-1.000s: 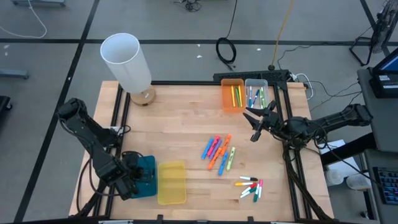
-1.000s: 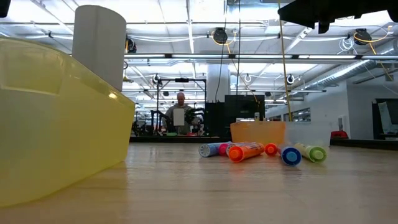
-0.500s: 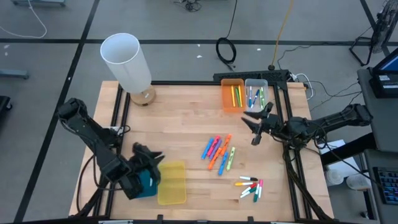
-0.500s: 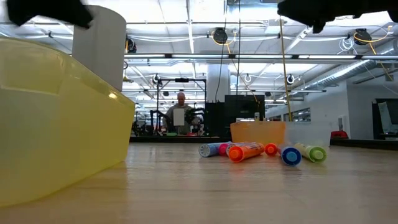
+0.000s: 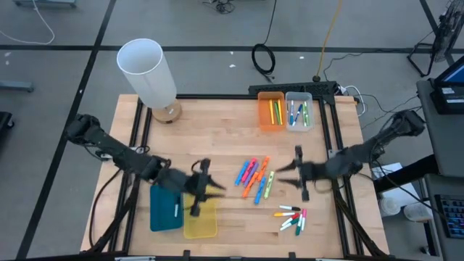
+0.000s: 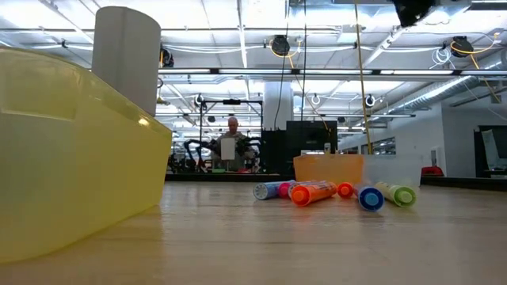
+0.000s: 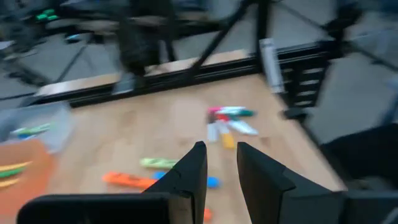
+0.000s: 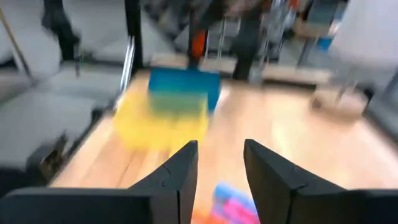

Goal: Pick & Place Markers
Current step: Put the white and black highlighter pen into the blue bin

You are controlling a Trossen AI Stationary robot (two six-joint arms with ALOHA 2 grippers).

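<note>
Several highlighters (image 5: 254, 177) lie loose in a heap on the wooden table, and thin white markers (image 5: 291, 217) lie nearer the front right. More markers lie in the orange bin (image 5: 271, 111) and the clear bin (image 5: 299, 110) at the far edge. My left gripper (image 5: 212, 187) hovers open over the yellow bin's far end and points toward the heap. It holds nothing. My right gripper (image 5: 284, 174) hovers open just right of the heap and points left, also with nothing in it. Each wrist view, left (image 7: 221, 165) and right (image 8: 221, 165), shows bare fingers with a gap between them.
A yellow bin (image 5: 201, 214) and a blue bin (image 5: 165, 210) sit side by side at the near left. A small pale thing lies in the blue one. A tall white cylinder (image 5: 147, 71) stands at the far left corner. Bare wood lies between it and the heap.
My left gripper has risen from over the blue bin and swung toward the table's right, rolling about its own line, so it now points at the heap. My right gripper has come from beside the far bins toward the near edge and turned to point left.
</note>
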